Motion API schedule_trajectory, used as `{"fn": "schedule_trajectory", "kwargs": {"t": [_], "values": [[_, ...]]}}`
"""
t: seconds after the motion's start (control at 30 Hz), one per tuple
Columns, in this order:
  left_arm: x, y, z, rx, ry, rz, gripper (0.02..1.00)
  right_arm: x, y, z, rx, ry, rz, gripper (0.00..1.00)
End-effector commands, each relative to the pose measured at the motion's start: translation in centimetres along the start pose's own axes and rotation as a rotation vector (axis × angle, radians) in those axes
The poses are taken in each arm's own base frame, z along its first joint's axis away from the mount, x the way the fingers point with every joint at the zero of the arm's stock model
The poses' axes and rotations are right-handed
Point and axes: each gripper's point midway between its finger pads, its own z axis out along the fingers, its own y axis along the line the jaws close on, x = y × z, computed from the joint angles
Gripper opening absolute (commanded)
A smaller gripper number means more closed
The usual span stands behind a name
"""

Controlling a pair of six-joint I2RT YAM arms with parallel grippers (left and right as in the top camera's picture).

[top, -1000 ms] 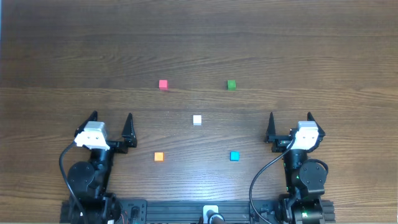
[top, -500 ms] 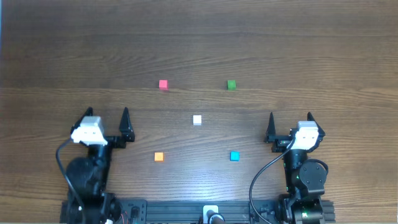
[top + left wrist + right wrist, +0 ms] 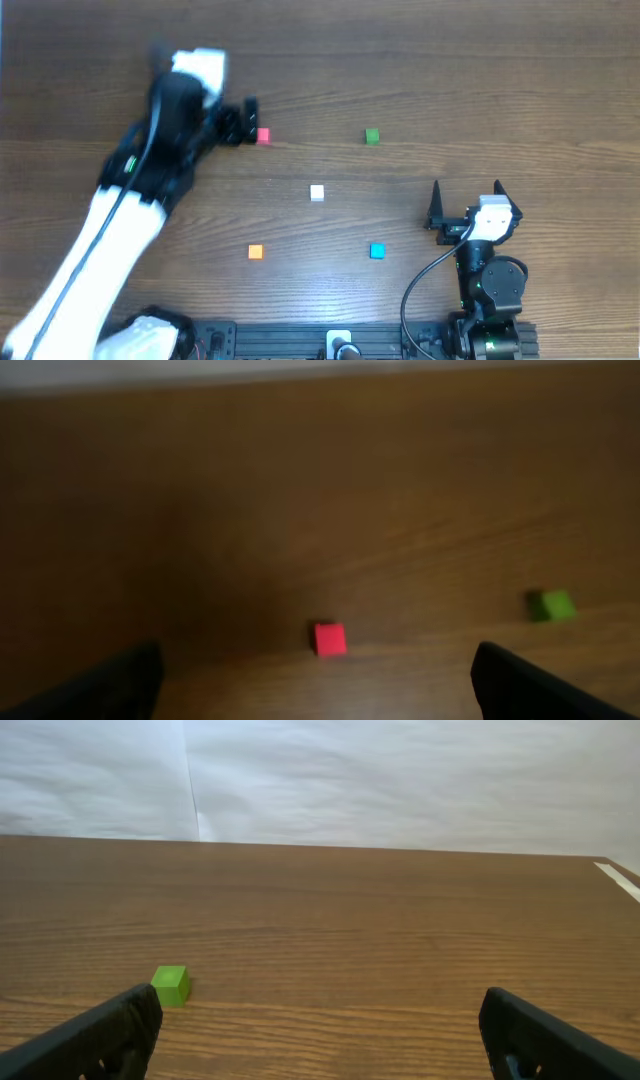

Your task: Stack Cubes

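Left gripper (image 3: 245, 122): spread wide and empty at the far left, with the pink cube (image 3: 263, 135) just ahead of it, probably lined up for a grab.
Right gripper (image 3: 466, 190): open, empty, near its base.
Green cube (image 3: 372, 136), white cube (image 3: 317, 193): apart from each other, unstacked.

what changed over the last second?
The left hand swung up the table from its rest pose and, open, now sits just short of the pink cube. Nothing was gripped or released. The right hand, open, stayed put, as did the pink, green cube, white cube, orange cube and blue cube.
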Motion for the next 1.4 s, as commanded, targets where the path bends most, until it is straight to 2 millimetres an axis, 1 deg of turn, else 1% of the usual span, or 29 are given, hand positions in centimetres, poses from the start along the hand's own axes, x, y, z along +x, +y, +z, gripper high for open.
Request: {"fn": "schedule_trajectory", "kwargs": {"t": [0.03,0.1,0.17,0.23,0.33,0.43,0.47,0.53,0.63,0.77,0.9,0.93,0.97,1.03,1.2,1.4], "values": [[0.9,0.0,4.7,-0.07,0.173,-0.071,0.985,0.2,0.0,0.0,-0.001,0.002,-0.004,0.993],[2.5,-0.1,7.0,-0.086,0.243,-0.086,0.969,0.2,0.0,0.0,-0.001,0.002,-0.004,0.993],[3.7,-0.3,8.3,-0.078,0.286,-0.088,0.961,0.2,0.0,0.0,-0.001,0.002,-0.004,0.993],[5.3,-0.4,9.8,-0.086,0.338,-0.126,0.947,0.2,0.0,0.0,-0.001,0.002,-0.004,0.993],[7.2,-0.7,11.6,-0.086,0.395,-0.164,0.93,0.2,0.0,0.0,-0.001,0.002,-0.004,0.993],[8.6,-1.2,12.8,-0.068,0.44,-0.185,0.928,0.2,0.0,0.0,-0.001,0.002,-0.004,0.991],[9.7,-1.5,13.6,-0.064,0.473,-0.205,0.925,0.2,0.0,0.0,-0.001,0.002,-0.004,0.993],[10.8,-1.7,14.4,-0.056,0.506,-0.209,0.921,0.2,0.0,0.0,-0.001,0.002,-0.004,0.993],[11.9,-2.0,15.6,-0.047,0.538,-0.211,0.917,0.2,0.0,0.0,-0.001,0.002,-0.004,0.993],[12.6,-2.1,16.5,-0.049,0.561,-0.209,0.901,0.2,0.0,0.0,-0.001,0.002,-0.004,0.993],[12.9,-2.2,16.9,-0.04,0.571,-0.205,0.875,0.2,0.0,0.0,-0.001,0.002,-0.004,0.993],[13.0,-2.2,16.9,-0.041,0.575,-0.204,0.86,0.2,0.0,0.0,-0.001,0.002,-0.004,0.991],[13.2,-2.2,17.0,-0.041,0.579,-0.201,0.825,0.2,0.0,0.0,-0.001,0.002,-0.004,0.993],[13.2,-2.2,17.0,-0.036,0.58,-0.183,0.798,0.2,0.0,0.0,-0.001,0.002,-0.004,0.993],[13.4,-2.2,17.0,-0.032,0.588,-0.158,0.746,0.2,0.0,0.0,-0.001,0.002,-0.004,0.993],[13.8,-2.0,17.3,-0.038,0.597,-0.153,0.711,0.2,0.0,0.0,-0.001,0.002,-0.005,0.993]]}}
